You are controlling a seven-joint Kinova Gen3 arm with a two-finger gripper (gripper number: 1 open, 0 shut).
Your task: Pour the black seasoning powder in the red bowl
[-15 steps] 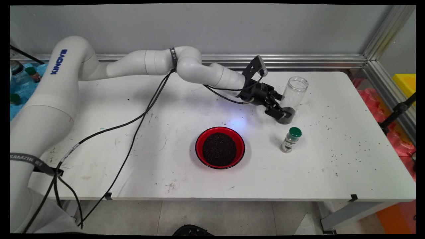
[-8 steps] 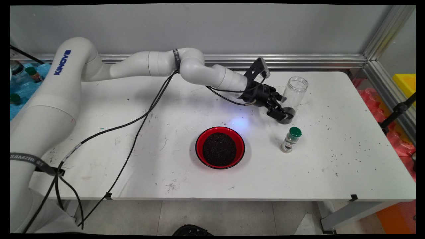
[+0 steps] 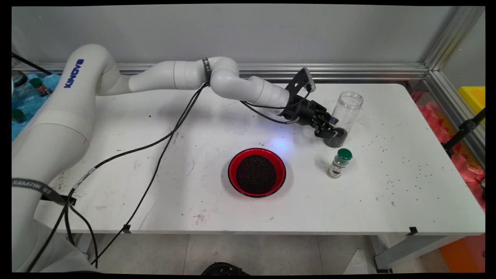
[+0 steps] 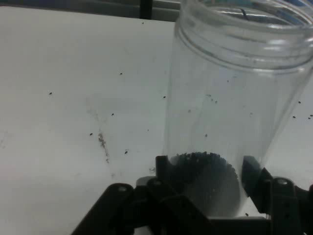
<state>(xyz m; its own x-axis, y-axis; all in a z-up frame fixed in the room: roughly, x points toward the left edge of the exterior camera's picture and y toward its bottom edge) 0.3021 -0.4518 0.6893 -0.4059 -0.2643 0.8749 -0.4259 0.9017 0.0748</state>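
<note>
A clear open jar (image 3: 348,112) with dark grains in its bottom stands at the table's back right, upright. My gripper (image 3: 334,133) reaches in low from the left and is shut on the jar's base. In the hand view the jar (image 4: 230,98) fills the right half, and the two black fingers (image 4: 163,166) press its lower wall on either side, with my gripper (image 4: 206,169) centred on the grain layer. A small spice bottle (image 3: 340,162) with a green cap stands just in front of the jar.
A red bowl (image 3: 231,170) full of dark grains sits at the table's middle, left of the spice bottle. Loose grains are scattered over the white table (image 3: 403,162) on the right. Black cables hang from the arm across the left half.
The gripper slid further around the jar's base and its fingers came together on it. The jar shifted a little right and down, staying upright.
</note>
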